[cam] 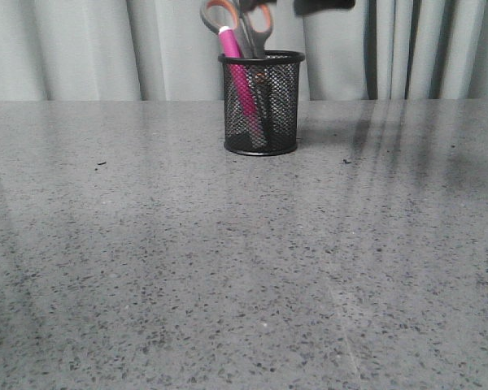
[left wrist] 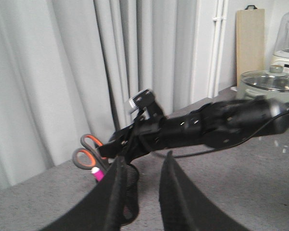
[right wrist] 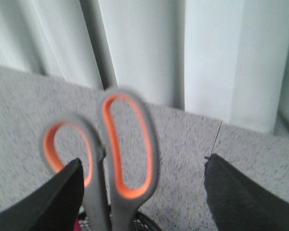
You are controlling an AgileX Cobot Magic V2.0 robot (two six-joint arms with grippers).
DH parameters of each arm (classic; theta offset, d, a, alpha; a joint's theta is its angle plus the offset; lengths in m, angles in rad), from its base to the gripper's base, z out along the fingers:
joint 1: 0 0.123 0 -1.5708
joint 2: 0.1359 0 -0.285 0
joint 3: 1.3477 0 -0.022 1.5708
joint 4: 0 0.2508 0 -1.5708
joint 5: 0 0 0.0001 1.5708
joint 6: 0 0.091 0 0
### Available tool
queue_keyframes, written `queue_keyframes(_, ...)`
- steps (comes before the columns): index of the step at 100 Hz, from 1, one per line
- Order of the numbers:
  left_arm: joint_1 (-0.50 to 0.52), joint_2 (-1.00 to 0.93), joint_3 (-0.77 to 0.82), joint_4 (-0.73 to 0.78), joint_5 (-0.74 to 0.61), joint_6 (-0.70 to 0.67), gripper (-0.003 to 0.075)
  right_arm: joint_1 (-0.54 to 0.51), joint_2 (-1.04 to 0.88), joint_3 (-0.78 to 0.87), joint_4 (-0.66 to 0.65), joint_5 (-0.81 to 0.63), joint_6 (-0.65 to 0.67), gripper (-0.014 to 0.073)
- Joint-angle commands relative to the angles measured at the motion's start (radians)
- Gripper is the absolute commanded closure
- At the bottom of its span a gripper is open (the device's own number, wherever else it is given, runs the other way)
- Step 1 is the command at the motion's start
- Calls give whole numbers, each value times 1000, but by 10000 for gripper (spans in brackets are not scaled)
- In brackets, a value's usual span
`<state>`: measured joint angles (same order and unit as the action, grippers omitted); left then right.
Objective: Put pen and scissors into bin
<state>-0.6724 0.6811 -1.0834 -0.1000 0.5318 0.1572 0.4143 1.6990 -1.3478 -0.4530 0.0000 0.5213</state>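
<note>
Grey curtains (cam: 81, 49) hang behind the speckled table (cam: 228, 268), where the bin (cam: 261, 104) stands holding the pen (cam: 237, 73) and the scissors (cam: 246, 24), handles up. Right gripper (right wrist: 142, 192) is spread wide around the handles, not touching them; in the front view only a dark piece of it shows at the top edge. Left gripper (left wrist: 140, 192) has its fingers nearly closed and empty, and they hide most of the bin.

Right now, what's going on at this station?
Both items already sit in the bin: the pen leans inside it and the scissors stand blades-down, handles poking above the rim. The right gripper is just above the scissors handles with its jaws wide apart, holding nothing. The left gripper is off to the side, with its jaws nearly closed and empty. The placing looks done, going by how things lie.
</note>
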Motion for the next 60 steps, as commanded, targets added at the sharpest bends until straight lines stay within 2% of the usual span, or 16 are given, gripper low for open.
queue_keyframes(1, 18, -59, 15, 92, -89, -78, 645, 0, -141, -25, 24, 0, -3, 160)
queue_keyframes(6, 33, -106, 57, 170, -89, -144, 685, 0, -216, -21, 24, 74, -3, 276)
queue_keyframes(8, 41, -128, 78, 205, -89, -175, 695, 0, -248, -16, 22, 107, -6, 370)
queue_keyframes(9, 47, -136, 85, 229, -89, -186, 704, 0, -259, -13, 22, 113, -6, 370)
queue_keyframes(11, 55, -161, 109, 252, -89, -220, 717, 0, -293, 4, 12, 128, -13, 482)
queue_keyframes(16, 75, -225, 168, 329, -83, -294, 739, 0, -382, 44, -14, 139, -16, 657)
queue_keyframes(28, 126, -402, 321, 448, -14, -432, 739, 0, -653, 244, -64, 148, -25, 664)
queue_keyframes(41, 150, -557, 433, 448, 64, -434, 739, 0, -956, 497, -67, 207, -79, 664)
queue_keyframes(60, 153, -679, 522, 450, 64, -434, 739, 0, -1351, 753, -45, 344, -121, 670)
